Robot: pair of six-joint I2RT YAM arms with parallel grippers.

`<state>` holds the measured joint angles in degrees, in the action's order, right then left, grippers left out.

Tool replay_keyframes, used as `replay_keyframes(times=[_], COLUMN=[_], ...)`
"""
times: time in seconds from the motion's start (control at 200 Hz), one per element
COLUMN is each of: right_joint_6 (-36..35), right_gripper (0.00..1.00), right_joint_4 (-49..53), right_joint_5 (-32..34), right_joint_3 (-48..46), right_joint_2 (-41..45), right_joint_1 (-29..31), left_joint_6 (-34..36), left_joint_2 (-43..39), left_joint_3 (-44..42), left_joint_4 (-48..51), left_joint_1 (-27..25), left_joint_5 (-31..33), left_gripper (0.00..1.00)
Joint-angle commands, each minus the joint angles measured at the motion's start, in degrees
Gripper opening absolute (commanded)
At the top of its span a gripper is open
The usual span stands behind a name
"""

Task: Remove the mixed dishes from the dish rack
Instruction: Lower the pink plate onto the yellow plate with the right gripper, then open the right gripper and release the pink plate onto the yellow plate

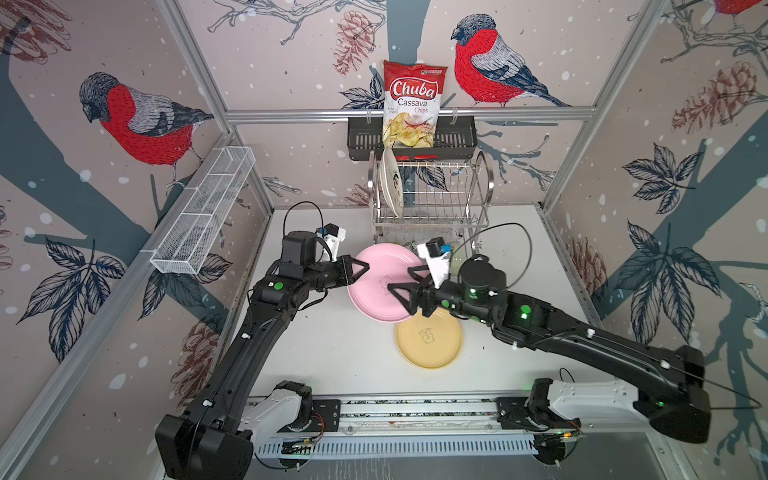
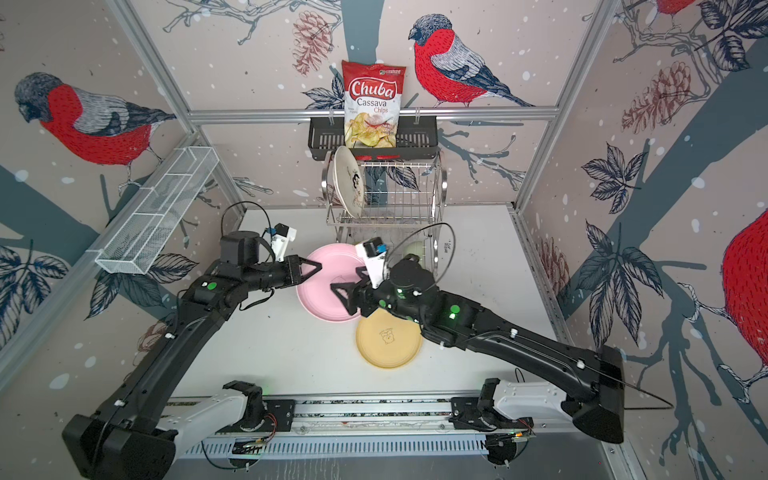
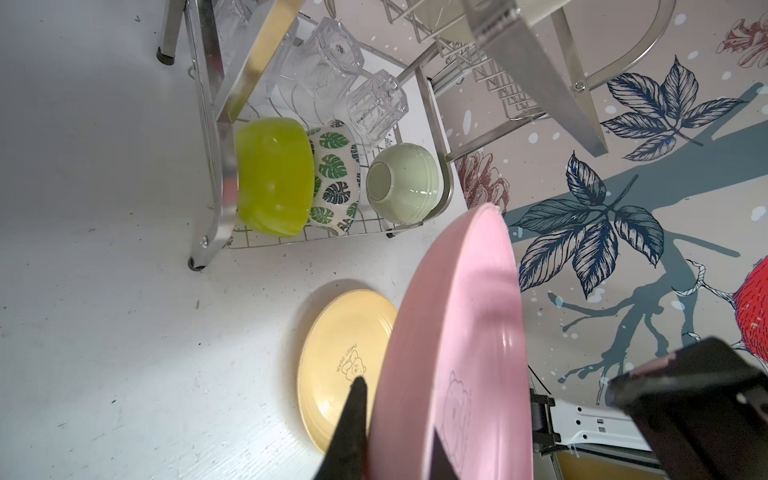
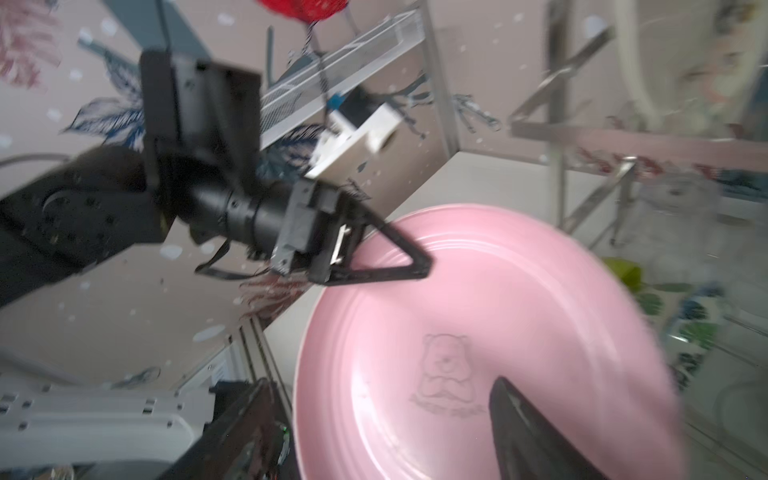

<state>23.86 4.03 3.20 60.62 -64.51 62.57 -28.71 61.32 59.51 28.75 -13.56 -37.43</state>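
**Pink plate is out of the rack and ready to change hands**

The left hand (image 1: pixel 363 267) pinches the rim of the pink plate (image 1: pixel 370 299) and holds it tipped up above the tabletop (image 1: pixel 332 353). The right hand (image 1: pixel 400 279) is open, with its two fingers wide apart by the plate's other side, not squeezing it. Part of the pink plate hangs over the tan plate (image 1: pixel 430 340), which lies flat on the tabletop.

I think the next move is to close the right hand on the pink plate's rim, and then let go with the left.

In the rack (image 1: pixel 486 187), the cream plate (image 1: pixel 392 183) stands on top. Below sit the lime bowl (image 3: pixel 274 178), leaf bowl (image 3: pixel 334 174), green bowl (image 3: pixel 403 183) and three glasses (image 3: pixel 328 62).
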Motion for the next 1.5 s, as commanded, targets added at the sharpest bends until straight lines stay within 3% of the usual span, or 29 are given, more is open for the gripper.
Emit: replay_keyframes(times=[0.0,0.19,0.34,0.44,0.615,0.765,0.911,1.036,1.186,1.241,1.306,1.496], right_joint_6=[7.6,12.3,12.8,12.3,12.0,12.8,14.0,16.0,19.7,21.5,23.4,27.5], right_gripper=[0.65,0.57,0.55,0.49,0.19,0.0,0.0,0.0,0.0,0.0,0.0,0.0], right_joint_4=[5.5,7.5,8.6,8.3,9.2,8.3,9.8,10.8,12.5,12.6,12.7,12.7], right_joint_5=[8.0,6.4,5.1,2.0,-0.2,-1.2,-0.1,1.0,3.0,3.5,3.8,5.5], right_joint_3=[-2.5,-7.0,-5.7,-4.3,-1.5,-1.6,-2.6,-6.0,-12.2,-14.9,-18.1,-25.4], right_joint_2=[3.4,5.5,0.2,-3.8,-9.5,-11.1,-10.9,-8.3,-3.0,-0.8,1.7,6.8], right_joint_1=[-3.6,-8.8,-8.9,-8.9,-8.9,-8.9,-9.0,-9.2,-9.2,-9.3,-9.2,-9.3], left_joint_6=[0.0,0.1,0.6,0.3,0.2,-0.1,0.4,-1.5,-2.1,-2.5,-2.9,-2.6], left_joint_2=[0.0,0.7,1.5,1.7,1.4,1.2,1.3,1.4,2.0,2.8,4.3,8.7], left_joint_3=[-0.4,-1.1,-1.2,-1.3,-2.0,-4.4,-6.4,-10.2,-13.1,-13.5,-13.7,-12.3], left_joint_4=[-4.0,-4.7,-4.8,-5.2,-6.3,-7.5,-9.3,-14.1,-17.4,-18.4,-19.3,-20.5], left_joint_1=[0.0,0.0,0.0,0.0,0.1,-1.6,-8.7,-12.0,-14.0,-14.8,-16.1,-19.8], left_joint_5=[-1.2,-0.8,-0.5,-0.4,0.8,2.7,10.0,10.1,11.0,11.3,11.4,13.1], left_gripper=[0.0,0.0,0.0,0.0,0.0,0.0,0.0,0.19,0.63,0.73,0.78,0.78])
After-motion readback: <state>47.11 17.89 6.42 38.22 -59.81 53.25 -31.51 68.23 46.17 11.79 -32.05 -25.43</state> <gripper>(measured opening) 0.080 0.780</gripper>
